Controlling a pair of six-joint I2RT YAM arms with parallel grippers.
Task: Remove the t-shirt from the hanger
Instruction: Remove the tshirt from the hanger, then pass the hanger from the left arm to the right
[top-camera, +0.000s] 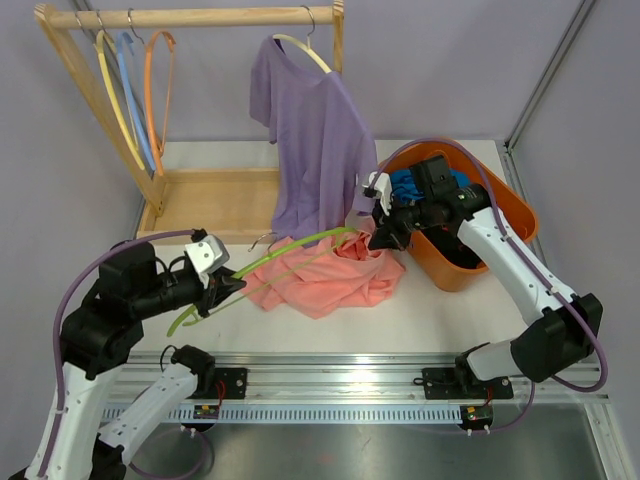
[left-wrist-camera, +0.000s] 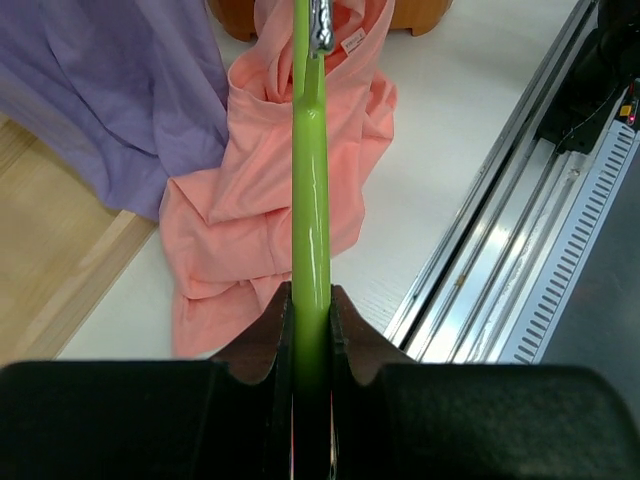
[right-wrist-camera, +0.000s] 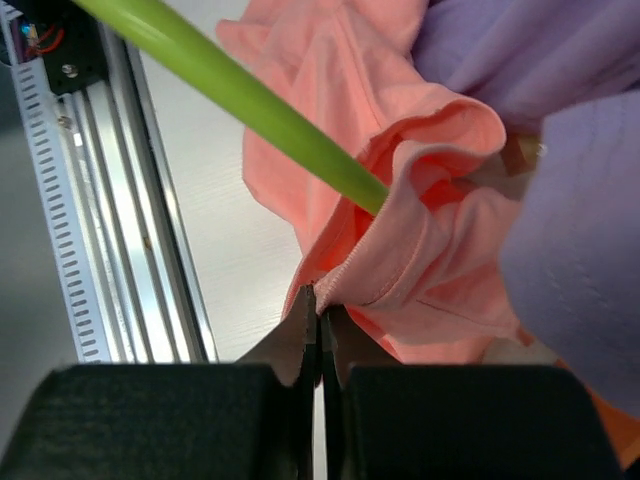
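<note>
Where the salmon-pink cotton t-shirt (top-camera: 322, 282) lies: crumpled on the white table (top-camera: 430, 322) in the centre of the overhead view, with its collar bunched up towards the right.
Lime-green plastic hanger (top-camera: 290, 248): slants from lower left to centre, lifted off the table; its far arm runs into the shirt's neck opening, as the right wrist view (right-wrist-camera: 230, 95) shows.
Left gripper (top-camera: 222, 290): at lower left, its jaws closed tight on the near end of the hanger, which fills the narrow gap between the fingers (left-wrist-camera: 278, 330).
Right gripper (top-camera: 378, 238): right of centre, its jaws pressed fully together and pinching a fold of the pink collar (right-wrist-camera: 400, 270), just beside the point where the hanger enters the cloth.
Lilac t-shirt (top-camera: 315, 140): hangs from a cream hanger on the pale wooden rack (top-camera: 200, 18) at top centre, its hem touching the pink shirt.
Rack's upper left: yellow, blue and orange hangers, bare.
Orange plastic basket (top-camera: 515, 212): at right, behind the right arm, with blue cloth inside.
</note>
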